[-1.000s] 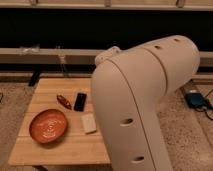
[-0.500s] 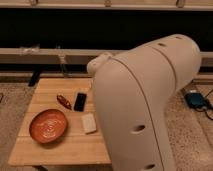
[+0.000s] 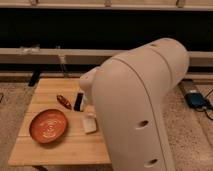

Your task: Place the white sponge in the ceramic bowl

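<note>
The robot's big white arm fills the right half of the view, with a rounded section of it reaching out over the right edge of the wooden table. The gripper is visible at the tip of the arm, above the table, but I cannot tell whether it is open, closed or holding anything. The orange-red bowl sits empty at the front left of the table. The white sponge lies flat on the wood just to the right of the bowl, apart from its rim and close to the edge of the arm. Behind the sponge lies a black phone, with a small dark red thing to its left. The sponge is not yet picked up, so the task looks to be at the approach step. The next move calls for bringing the gripper down over the sponge, clear of the phone, and gripping it across its narrow side before carrying it the short way left to the bowl.
</note>
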{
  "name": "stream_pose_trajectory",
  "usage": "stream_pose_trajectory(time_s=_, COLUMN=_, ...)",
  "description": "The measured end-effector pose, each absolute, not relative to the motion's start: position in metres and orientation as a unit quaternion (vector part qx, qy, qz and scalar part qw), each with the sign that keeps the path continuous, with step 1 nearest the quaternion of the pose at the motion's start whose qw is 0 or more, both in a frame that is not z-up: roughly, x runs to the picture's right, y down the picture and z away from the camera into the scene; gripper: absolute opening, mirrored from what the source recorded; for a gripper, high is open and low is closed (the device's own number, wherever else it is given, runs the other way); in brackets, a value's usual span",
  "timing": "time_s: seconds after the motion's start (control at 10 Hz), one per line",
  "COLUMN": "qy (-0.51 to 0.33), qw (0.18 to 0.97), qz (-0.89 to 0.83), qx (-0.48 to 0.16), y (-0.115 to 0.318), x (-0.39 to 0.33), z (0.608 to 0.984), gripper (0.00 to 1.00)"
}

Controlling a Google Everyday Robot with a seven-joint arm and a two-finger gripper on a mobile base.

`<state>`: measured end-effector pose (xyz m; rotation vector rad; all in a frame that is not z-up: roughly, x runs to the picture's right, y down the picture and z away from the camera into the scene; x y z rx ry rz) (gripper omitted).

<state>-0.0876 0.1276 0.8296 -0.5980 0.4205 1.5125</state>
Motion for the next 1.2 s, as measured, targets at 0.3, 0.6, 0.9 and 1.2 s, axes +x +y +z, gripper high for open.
stream_pose_trajectory(time_s=0.3, qy=0.208, qw=0.706, qz=0.620, qx=-0.272, y=0.157, x=-0.099, z=0.848, gripper=0.72)
stream_pose_trajectory(time_s=0.6, qy=0.217, qw=0.726, qz=0.596, qx=-0.265, y=0.164, x=-0.099, z=0.847, gripper=0.72)
stream_pose_trajectory(time_s=0.9, qy=0.225, qw=0.729, qz=0.593, qx=-0.259, y=0.168, x=-0.092, z=0.847, gripper=0.72)
stream_pose_trajectory(time_s=1.2, qy=0.226, qw=0.727, qz=0.594, qx=-0.259, y=0.171, x=-0.090, z=0.853, gripper=0.72)
